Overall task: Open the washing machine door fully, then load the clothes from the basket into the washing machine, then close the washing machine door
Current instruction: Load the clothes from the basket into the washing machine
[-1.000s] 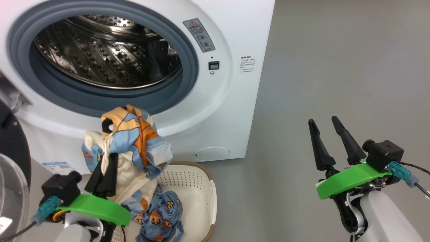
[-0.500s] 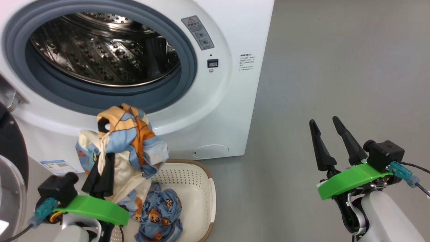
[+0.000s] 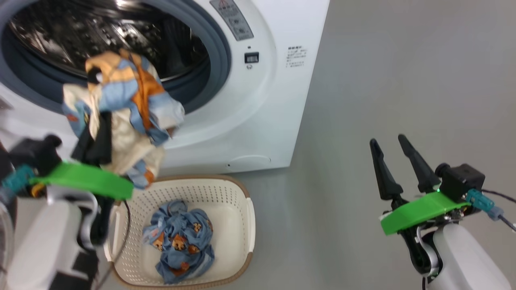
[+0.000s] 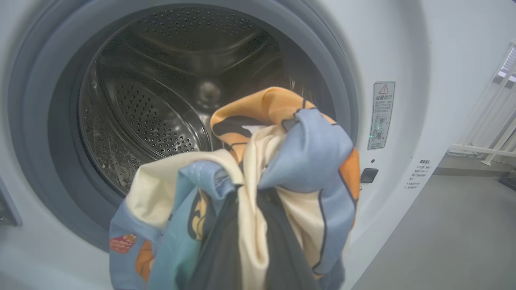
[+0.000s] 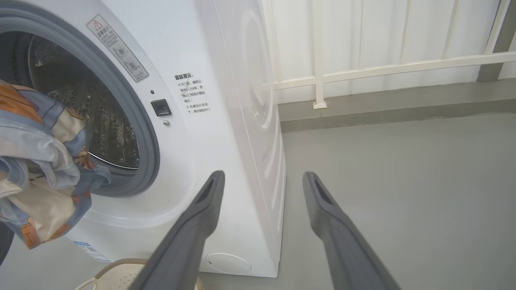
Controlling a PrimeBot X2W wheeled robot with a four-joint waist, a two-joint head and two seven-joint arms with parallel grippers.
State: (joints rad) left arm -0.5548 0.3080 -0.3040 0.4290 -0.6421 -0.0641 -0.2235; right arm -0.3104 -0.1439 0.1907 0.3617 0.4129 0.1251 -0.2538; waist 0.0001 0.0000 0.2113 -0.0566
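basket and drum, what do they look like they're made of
Basket: apparently moulded plastic, matte cream, with even rows of small holes and a brown woven-look rim. Drum: probably stainless steel, glossy, judging by its mirror-like reflections and punched holes.

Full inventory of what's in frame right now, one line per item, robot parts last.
white front-loading washing machine: one, white, behind the basket
perforated steel drum: one, silver, inside the machine
grey-blue rubber gasket: one, grey-blue, ringing the drum mouth
warning sticker: one, grey with red triangle, right of the gasket
cream perforated plastic basket: one, cream with brown rim, on the floor before the machine
crumpled blue printed cloth: one, blue with orange-brown print, in the basket
bundle of blue, orange and cream cloth: one, hanging before the drum mouth
grey floor: one, grey, right of the machine
white railing: one, white, beyond the machine
left hand: dark fingers, shut on the bundle
right hand: dark fingers, open, empty, over the floor
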